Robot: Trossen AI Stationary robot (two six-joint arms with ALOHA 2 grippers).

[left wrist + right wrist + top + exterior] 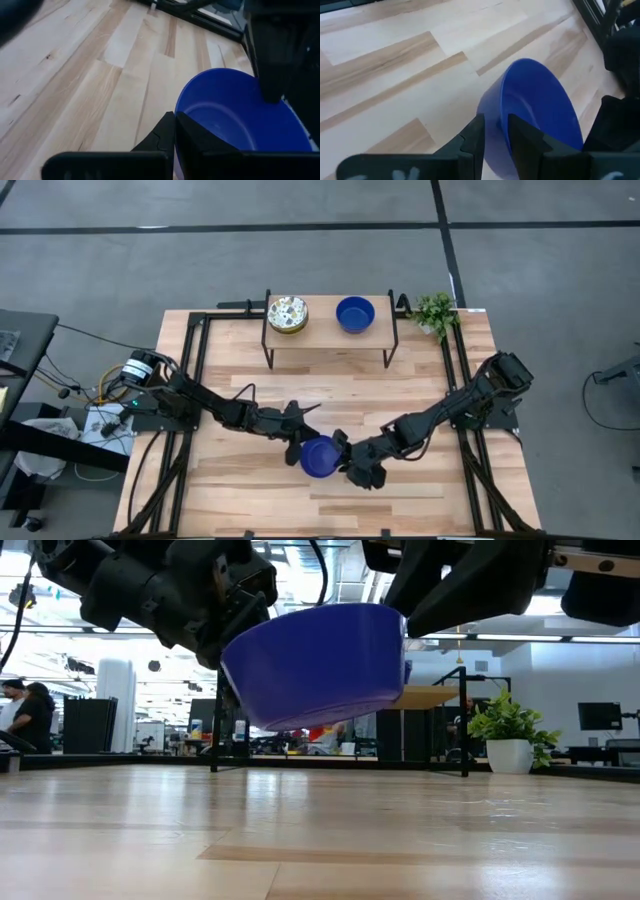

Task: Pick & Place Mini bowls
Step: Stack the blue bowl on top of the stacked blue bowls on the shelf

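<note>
Bowl first: a glossy cobalt blue mini bowl (319, 457) hangs above the wooden table (250, 500), near the middle of the near half, held by the left arm alone. In the low view the blue bowl (315, 662) is clearly off the tabletop and tilted, its rim higher on the right than on the left.

The left gripper (304, 435) reaches in from the left side and is clenched on the bowl's rim; its wrist view shows one dark finger (200, 145) inside the blue bowl (235, 120) and the other finger outside the wall. The right gripper (347, 458) comes in from the right and is part open around the opposite rim, not yet closed on it; in its wrist view the rim of the bowl (540, 105) sits in the narrow gap between its fingers (472, 137), one on each face of the wall.

At the far edge of the table stands a small raised shelf (325, 333) on dark legs. On it, toward the left, rests a cream-white speckled mini bowl (287, 313); whether it is one bowl or several stacked I cannot tell. On the right of the shelf, well apart from it, sits another cobalt blue bowl (355, 314). Just beside the shelf's right end, at the far right corner, is a small potted plant (435, 312), which the low view shows in a white pot (509, 754).
</note>
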